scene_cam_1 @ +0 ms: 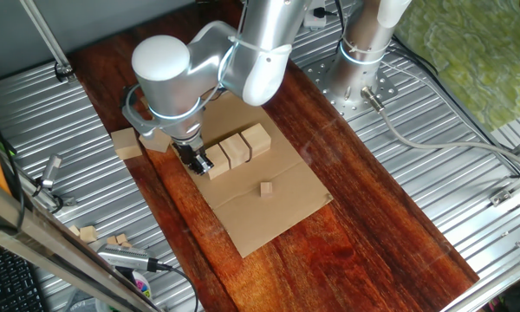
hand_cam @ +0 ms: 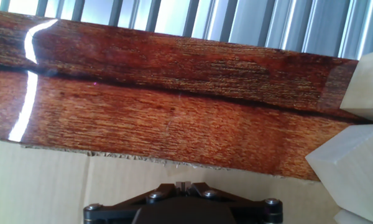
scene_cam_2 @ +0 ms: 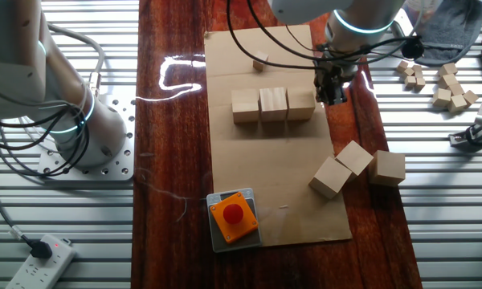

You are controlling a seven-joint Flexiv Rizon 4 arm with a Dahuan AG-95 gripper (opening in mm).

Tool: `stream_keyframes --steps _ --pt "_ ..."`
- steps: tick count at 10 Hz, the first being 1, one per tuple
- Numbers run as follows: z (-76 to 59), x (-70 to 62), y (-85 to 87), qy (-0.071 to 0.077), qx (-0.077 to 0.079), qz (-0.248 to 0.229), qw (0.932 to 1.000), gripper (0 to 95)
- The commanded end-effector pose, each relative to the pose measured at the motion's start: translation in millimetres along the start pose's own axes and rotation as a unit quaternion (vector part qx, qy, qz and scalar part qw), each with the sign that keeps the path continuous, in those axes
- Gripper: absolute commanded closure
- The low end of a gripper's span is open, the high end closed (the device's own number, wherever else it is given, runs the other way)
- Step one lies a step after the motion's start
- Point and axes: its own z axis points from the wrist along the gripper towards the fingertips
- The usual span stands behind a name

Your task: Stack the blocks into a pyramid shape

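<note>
Three pale wooden blocks stand in a touching row (scene_cam_1: 237, 149) (scene_cam_2: 273, 103) on the cardboard sheet (scene_cam_2: 289, 185). My gripper (scene_cam_1: 197, 163) (scene_cam_2: 332, 95) hangs low at the end of that row, right beside the end block (scene_cam_2: 300, 104). It is shut with nothing between its fingers. In the hand view the gripper (hand_cam: 182, 185) shows its tips pressed together over the cardboard edge. Three more blocks lie loose off to the side: one (scene_cam_2: 332, 177), a second (scene_cam_2: 356, 157) and a third (scene_cam_2: 390, 168). Two of the loose blocks (hand_cam: 351, 168) (hand_cam: 367, 87) fill the hand view's right edge.
A tiny wooden cube (scene_cam_1: 266, 188) (scene_cam_2: 260, 59) lies alone on the cardboard. An orange box with a red button (scene_cam_2: 234, 215) sits at the cardboard's corner. Small wooden scraps (scene_cam_2: 446, 84) lie on the ribbed metal table, and the arm's base (scene_cam_1: 360, 74) stands at the back.
</note>
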Motion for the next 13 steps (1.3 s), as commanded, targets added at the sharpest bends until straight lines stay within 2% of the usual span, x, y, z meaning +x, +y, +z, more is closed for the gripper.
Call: stream_keyframes --steps 1,13 --pt "1.1 0.6 0.4 0.002 -0.002 0.001 1.0 95.0" --pt "3.0 7.8 0.2 0.007 -0.007 0.004 0.9999 95.0"
